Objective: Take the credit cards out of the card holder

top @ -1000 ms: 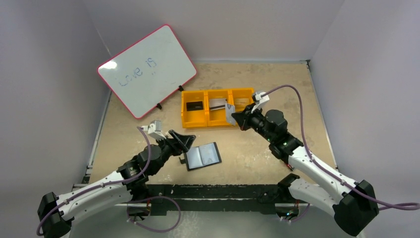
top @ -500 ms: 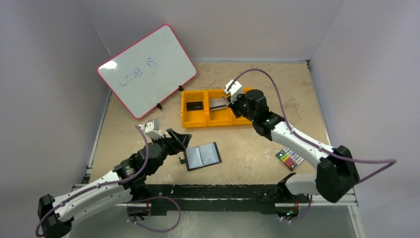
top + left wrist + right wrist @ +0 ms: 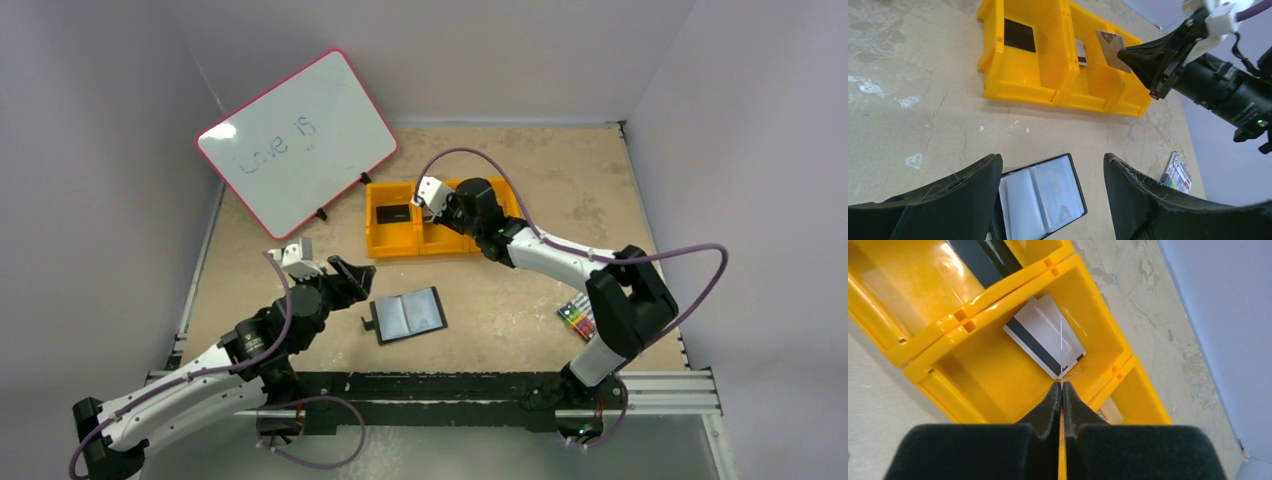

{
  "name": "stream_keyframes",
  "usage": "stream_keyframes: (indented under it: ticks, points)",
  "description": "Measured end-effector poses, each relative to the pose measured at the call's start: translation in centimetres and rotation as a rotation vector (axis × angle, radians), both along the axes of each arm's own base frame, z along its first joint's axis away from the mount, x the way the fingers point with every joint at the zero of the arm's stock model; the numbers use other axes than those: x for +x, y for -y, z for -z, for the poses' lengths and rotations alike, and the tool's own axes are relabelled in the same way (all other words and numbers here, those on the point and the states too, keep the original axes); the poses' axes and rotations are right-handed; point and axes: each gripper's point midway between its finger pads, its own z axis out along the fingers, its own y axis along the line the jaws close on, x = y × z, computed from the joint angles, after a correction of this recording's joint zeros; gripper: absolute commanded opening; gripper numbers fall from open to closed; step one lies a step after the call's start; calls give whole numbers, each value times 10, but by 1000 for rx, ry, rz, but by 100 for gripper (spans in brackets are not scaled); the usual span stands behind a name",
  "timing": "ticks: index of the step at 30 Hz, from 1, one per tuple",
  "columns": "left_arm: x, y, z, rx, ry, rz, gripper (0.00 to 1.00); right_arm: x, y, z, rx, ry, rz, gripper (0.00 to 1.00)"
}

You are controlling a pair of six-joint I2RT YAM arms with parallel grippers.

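The black card holder (image 3: 410, 315) lies open on the table, its clear sleeves up, with a pale card showing in the right sleeve (image 3: 1068, 187). My left gripper (image 3: 350, 272) hovers open just left of and above it, nothing between its fingers (image 3: 1052, 157). My right gripper (image 3: 437, 200) is shut on a pale credit card (image 3: 1113, 50), seen edge-on (image 3: 1061, 347), over the middle compartment of the orange tray (image 3: 392, 245). A silvery card with a black stripe (image 3: 1043, 335) lies in that compartment. A black card (image 3: 1019, 35) lies in the left one.
A pale card (image 3: 1110, 415) shows in the tray's right compartment. The whiteboard (image 3: 295, 140) leans at the back left. A pack of coloured markers (image 3: 578, 318) lies at the right, near the right arm's base.
My right arm has moved slightly left and lower with the card, over the tray's middle compartment. The left gripper has drawn back slightly from the card holder.
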Motion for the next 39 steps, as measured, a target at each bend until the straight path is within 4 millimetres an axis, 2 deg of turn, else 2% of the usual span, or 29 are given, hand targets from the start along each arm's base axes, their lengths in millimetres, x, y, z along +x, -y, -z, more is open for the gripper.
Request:
stream_keyframes:
  ticks: [5,18,26,39]
  points:
    - [-1,-7,-5,15,-1,-15,74,12,2,23,-112,33,-24,0]
    - [-6,-26,-7,25,10,-59,74,44,-12,31,-255,115,-96,0]
    - [-8,-33,-8,42,4,-71,74,52,-16,55,-337,103,-141,0]
    - [-9,-39,-11,23,10,-96,74,66,-24,53,-370,142,-159,1]
